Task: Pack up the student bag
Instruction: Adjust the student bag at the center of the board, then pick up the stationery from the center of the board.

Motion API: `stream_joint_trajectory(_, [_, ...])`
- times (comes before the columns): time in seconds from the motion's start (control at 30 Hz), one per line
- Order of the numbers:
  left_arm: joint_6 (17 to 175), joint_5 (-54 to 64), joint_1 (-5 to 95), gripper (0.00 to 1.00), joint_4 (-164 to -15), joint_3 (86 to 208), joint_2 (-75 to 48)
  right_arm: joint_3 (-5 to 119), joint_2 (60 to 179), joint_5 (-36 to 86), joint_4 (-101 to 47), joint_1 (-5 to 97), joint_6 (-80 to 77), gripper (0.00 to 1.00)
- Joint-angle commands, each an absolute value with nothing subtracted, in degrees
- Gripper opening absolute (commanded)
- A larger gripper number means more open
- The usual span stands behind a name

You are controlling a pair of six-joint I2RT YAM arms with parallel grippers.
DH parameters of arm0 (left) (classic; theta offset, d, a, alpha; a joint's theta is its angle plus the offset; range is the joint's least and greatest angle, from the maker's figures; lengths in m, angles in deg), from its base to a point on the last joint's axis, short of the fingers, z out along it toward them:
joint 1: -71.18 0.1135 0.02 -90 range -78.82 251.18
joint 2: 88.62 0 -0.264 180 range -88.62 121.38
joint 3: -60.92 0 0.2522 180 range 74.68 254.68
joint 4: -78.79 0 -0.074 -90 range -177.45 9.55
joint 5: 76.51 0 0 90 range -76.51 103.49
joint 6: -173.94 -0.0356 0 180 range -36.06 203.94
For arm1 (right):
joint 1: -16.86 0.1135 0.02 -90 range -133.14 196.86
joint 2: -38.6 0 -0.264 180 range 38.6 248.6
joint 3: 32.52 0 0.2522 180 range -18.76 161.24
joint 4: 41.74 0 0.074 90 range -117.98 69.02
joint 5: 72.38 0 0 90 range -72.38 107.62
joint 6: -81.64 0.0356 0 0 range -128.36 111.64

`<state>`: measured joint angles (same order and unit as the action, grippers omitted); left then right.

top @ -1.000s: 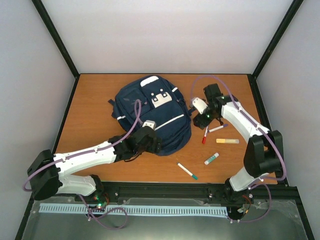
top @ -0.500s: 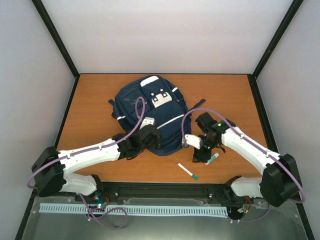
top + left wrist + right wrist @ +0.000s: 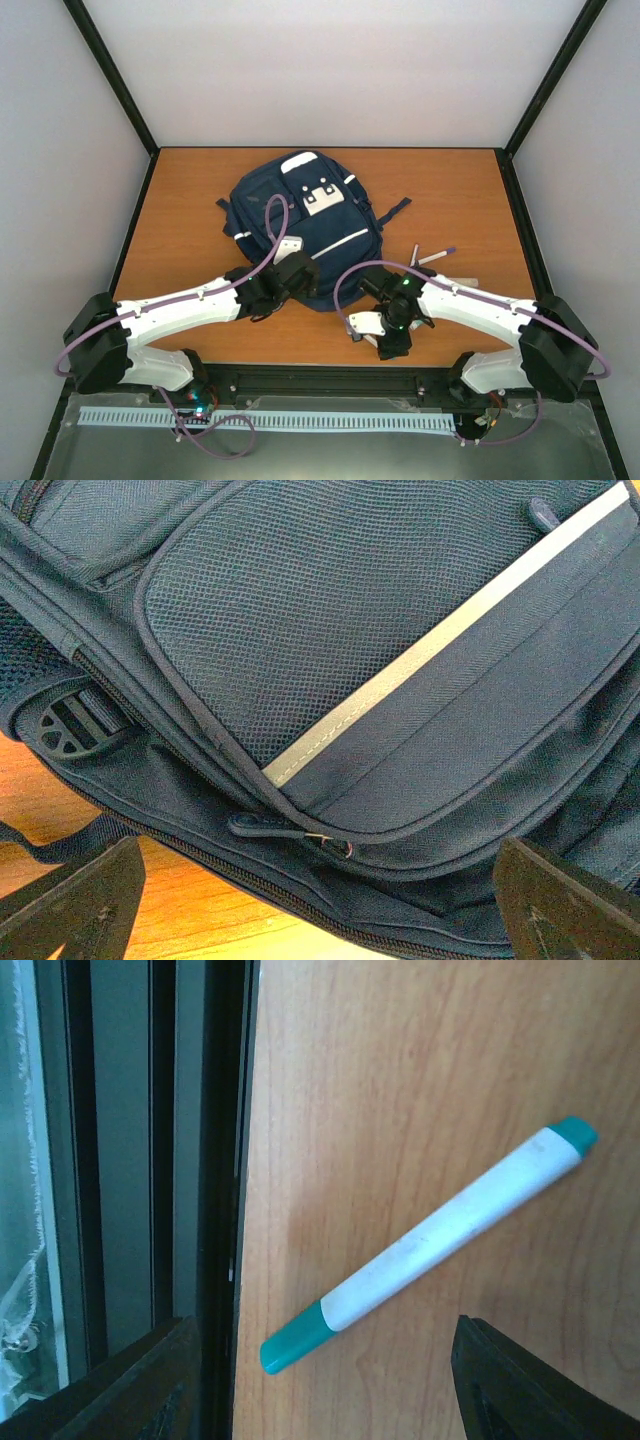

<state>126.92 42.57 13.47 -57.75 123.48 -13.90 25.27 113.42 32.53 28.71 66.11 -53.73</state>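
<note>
**Student bag** (image 3: 300,215): navy with white stripes; was laid flat on the counter (image 3: 180,220), towards the far middle.

**Left hand** (image 3: 320,905): was held over the bag's near front edge, above a zip pull (image 3: 265,825). Its fingers were spread wide and nothing was gripped.

**Right hand** (image 3: 320,1380): was lowered to the counter, right of the bag and nearer than it. Its fingers were parted and nothing was gripped.

**Marker** (image 3: 430,1245): white with teal ends; was laid slantwise on the counter, right of the bag's near edge, its lower end between the parted fingers.

**Further pens** (image 3: 432,257): were seen right of the bag.

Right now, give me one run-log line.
left gripper: open, at student bag | right gripper: open, above teal-capped marker | marker: on table
</note>
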Motion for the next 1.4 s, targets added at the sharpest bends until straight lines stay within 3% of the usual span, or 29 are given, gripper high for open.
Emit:
stream_joint_trajectory(0.0, [129.0,44.03,12.7,0.98,-56.75,123.58,-14.46,23.53,114.86,28.2,25.15,69.8,-51.76,0.71])
stream_joint_trajectory(0.5, [129.11,44.37,12.76,0.99,-56.78,123.2,-14.17,19.25,121.74,9.15,17.08,72.74,-48.23,0.53])
stream_joint_trajectory(0.83, [129.53,44.33,12.71,0.99,-57.11,122.09,-14.92,20.73,120.51,8.44,17.2,67.88,-49.65,0.37])
stream_joint_trajectory(1.37, [129.58,44.33,12.74,0.99,-57.55,121.0,-16.21,22.55,120.63,20.21,17.98,64.94,-46.57,0.39])
